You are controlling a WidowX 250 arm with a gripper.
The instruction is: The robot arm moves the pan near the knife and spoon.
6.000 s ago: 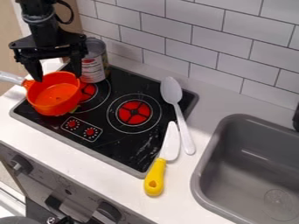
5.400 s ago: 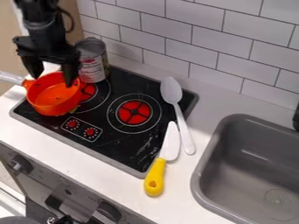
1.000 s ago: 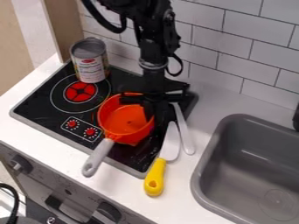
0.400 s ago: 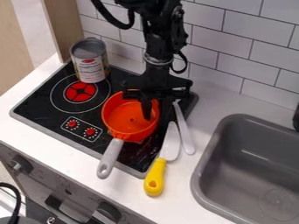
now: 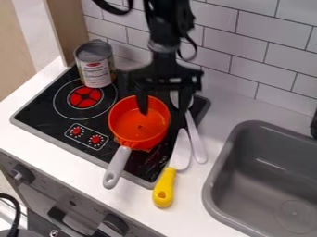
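Orange round pan (image 5: pixel 140 125) with grey handle (image 5: pixel 117 167) is sitting on the black stovetop (image 5: pixel 40 111), bowl over the right-hand part as viewed, handle pointing to the front and slightly left, its end reaching out over the white tabletop (image 5: pixel 80 176).

Black two-finger gripper (image 5: pixel 164 110) is hanging over the bowl's rear right rim. Jaws are standing wide apart, clamped on nothing as far as I'm seeing: one finger (image 5: pixel 143 102) is showing over the bowl's inside, the other beyond the rim, in front of the pale spoon (image 5: pixel 194 134). Whether either is touching the pan, cannot tell.

Key relation: most of the bowl is lying to the front and left of the jaws' midpoint, with the rim passing between the two fingers. The handle's long axis is running away from them, toward the front.

The knife with white blade and yellow handle (image 5: pixel 164 187) is lying just right of the pan, near but apart; the spoon is lying beyond it.

Judging: placement is looking about done. Next move is probably calling for a straight lift; any sideways drift could be catching the rim or nudging the spoon.
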